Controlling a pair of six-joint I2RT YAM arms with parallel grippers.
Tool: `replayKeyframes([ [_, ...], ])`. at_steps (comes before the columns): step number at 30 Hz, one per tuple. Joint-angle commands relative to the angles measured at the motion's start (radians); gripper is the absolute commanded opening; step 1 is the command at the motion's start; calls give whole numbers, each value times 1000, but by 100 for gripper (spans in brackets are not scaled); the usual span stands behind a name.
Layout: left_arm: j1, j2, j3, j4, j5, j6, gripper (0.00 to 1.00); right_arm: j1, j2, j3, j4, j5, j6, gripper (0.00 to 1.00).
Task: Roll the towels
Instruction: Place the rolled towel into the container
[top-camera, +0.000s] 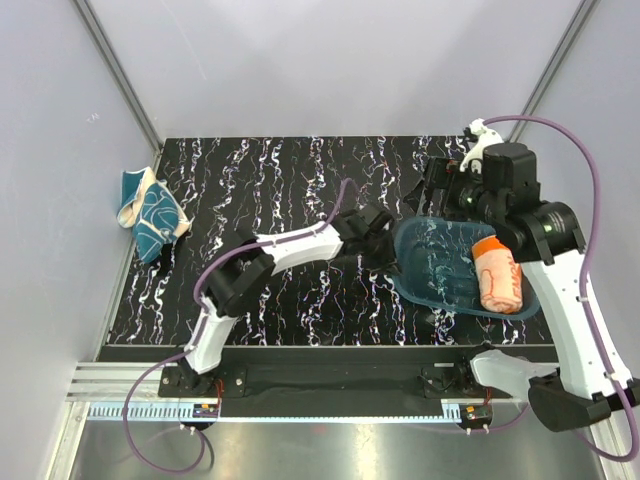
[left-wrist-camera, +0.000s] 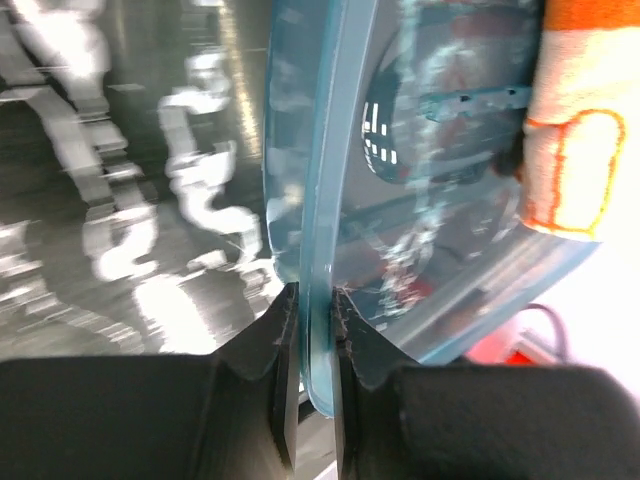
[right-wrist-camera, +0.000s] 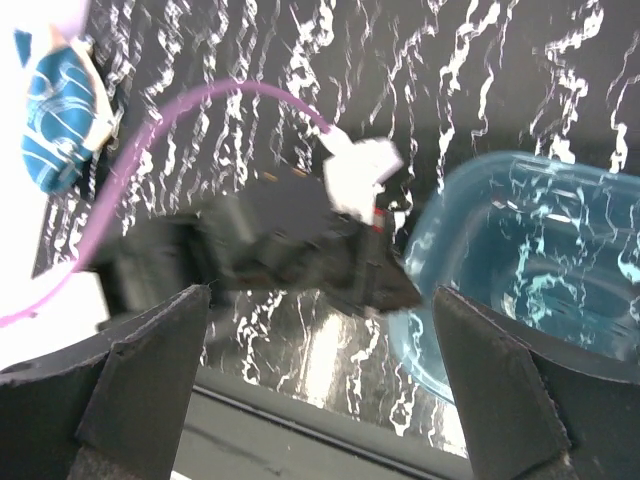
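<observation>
The left gripper (left-wrist-camera: 315, 315) is pinched on the rim of the translucent blue tray (top-camera: 440, 262). The right gripper (right-wrist-camera: 315, 300) hangs near the tray's far edge with its fingers spread wide, holding nothing. On the black marbled table (top-camera: 300, 170), the tray holds the rolled orange towel (top-camera: 498, 276) at its right end, across the tray from the left gripper. The teal towel (top-camera: 150, 212) lies bunched at the table's far left edge, well apart from both grippers.

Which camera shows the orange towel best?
The top external view: the orange towel lies whole and rolled up inside the blue tray. The left wrist view catches only one end of it at the frame's right edge. The right wrist view shows part of the tray but not the towel.
</observation>
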Motion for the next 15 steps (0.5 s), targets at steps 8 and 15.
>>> replayKeyframes([
  [8,-116,188,196,78,68,-129,11,-2,-21,-29,46,34,26,100],
  [15,-93,66,101,95,48,-72,68,-2,-24,-32,51,31,38,100],
])
